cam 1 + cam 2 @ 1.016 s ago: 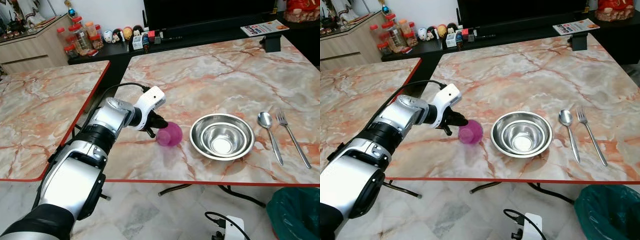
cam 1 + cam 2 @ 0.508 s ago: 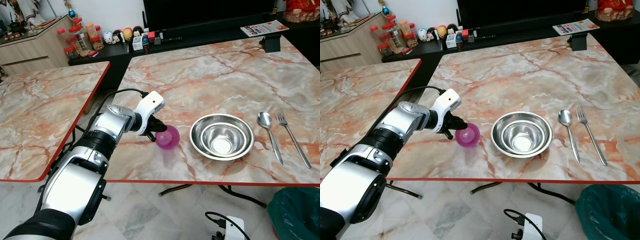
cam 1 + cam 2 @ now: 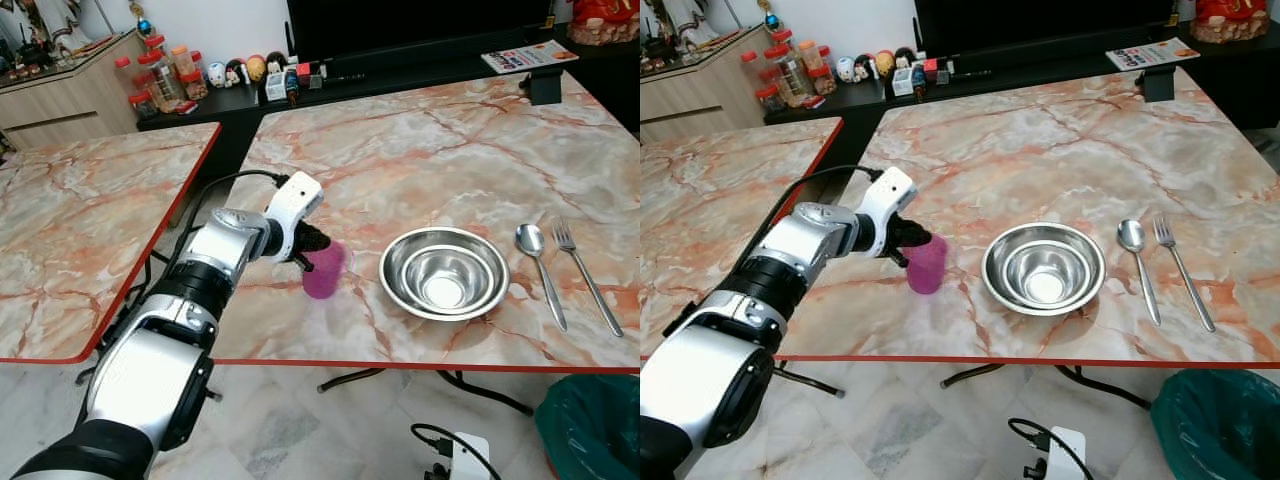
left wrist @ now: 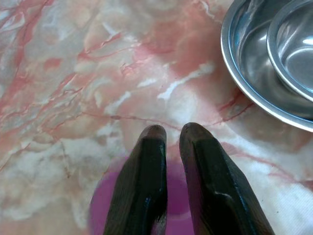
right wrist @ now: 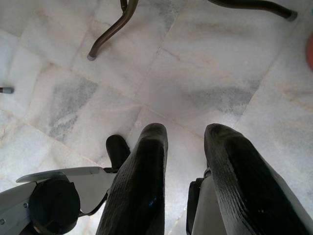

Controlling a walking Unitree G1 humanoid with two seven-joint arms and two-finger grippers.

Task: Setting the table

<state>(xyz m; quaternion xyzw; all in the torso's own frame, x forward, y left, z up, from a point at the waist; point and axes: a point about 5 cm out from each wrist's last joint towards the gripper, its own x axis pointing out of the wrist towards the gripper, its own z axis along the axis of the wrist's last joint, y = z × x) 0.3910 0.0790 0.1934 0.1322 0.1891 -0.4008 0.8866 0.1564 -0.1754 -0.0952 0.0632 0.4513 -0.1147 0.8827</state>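
We see two red-edged marble tables (image 3: 440,150) side by side, a black sideboard (image 3: 230,100) behind them beneath a white wall (image 3: 220,25), and pale marble floor tiles (image 5: 195,88) beyond the fingers below.

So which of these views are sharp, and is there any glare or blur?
Both eye views are sharp; the steel bowl shows bright glare inside. In the left wrist view the pink cup blurs behind the fingers. The right wrist view is evenly lit.
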